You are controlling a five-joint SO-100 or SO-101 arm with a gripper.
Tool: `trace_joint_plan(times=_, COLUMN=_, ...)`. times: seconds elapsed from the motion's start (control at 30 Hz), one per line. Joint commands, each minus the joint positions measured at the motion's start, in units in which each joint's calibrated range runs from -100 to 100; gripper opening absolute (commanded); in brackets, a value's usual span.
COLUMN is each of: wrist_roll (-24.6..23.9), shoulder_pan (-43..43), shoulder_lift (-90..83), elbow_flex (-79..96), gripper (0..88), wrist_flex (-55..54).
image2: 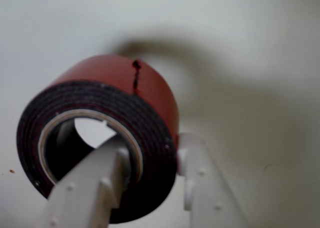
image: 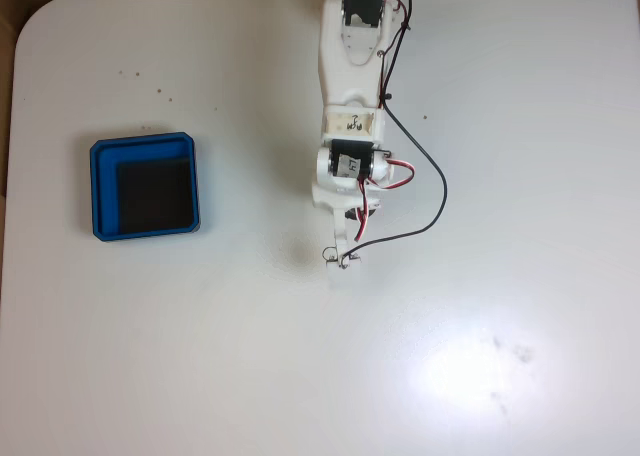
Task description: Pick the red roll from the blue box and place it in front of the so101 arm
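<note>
In the wrist view the red roll fills the middle, with a red outer face, a dark side and a pale inner core. My gripper is shut on its wall, one white finger through the hole and the other outside. The roll hangs just above the white table. In the fixed view the so101 arm reaches down from the top edge, and its gripper points at the table's middle, covering the roll. The blue box sits to the left, its black floor bare.
The white table spreads wide below and to the right of the gripper. Its rounded corner is at the top left, with brown floor beyond. Red and black wires loop off the arm to the right in the fixed view.
</note>
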Motion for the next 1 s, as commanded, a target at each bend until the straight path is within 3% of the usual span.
trace_joint_plan(times=0.0, wrist_roll=-0.3, shoulder_pan=0.0, shoulder_lift=-1.4, elbow_flex=-1.6, gripper=0.6, wrist_flex=-0.3)
trace_joint_plan(times=0.5, wrist_roll=-0.3, shoulder_pan=-1.2, shoulder_lift=-9.5, elbow_flex=-0.6, gripper=0.6, wrist_flex=-1.1)
trace_joint_plan(times=0.83, wrist_roll=-0.3, shoulder_pan=-5.0, shoulder_lift=-21.1, elbow_flex=11.0, gripper=0.6, wrist_flex=-1.5)
trace_joint_plan(times=0.97, wrist_roll=-0.3, shoulder_pan=-5.4, shoulder_lift=-24.3, elbow_flex=16.1, gripper=0.6, wrist_flex=-6.8)
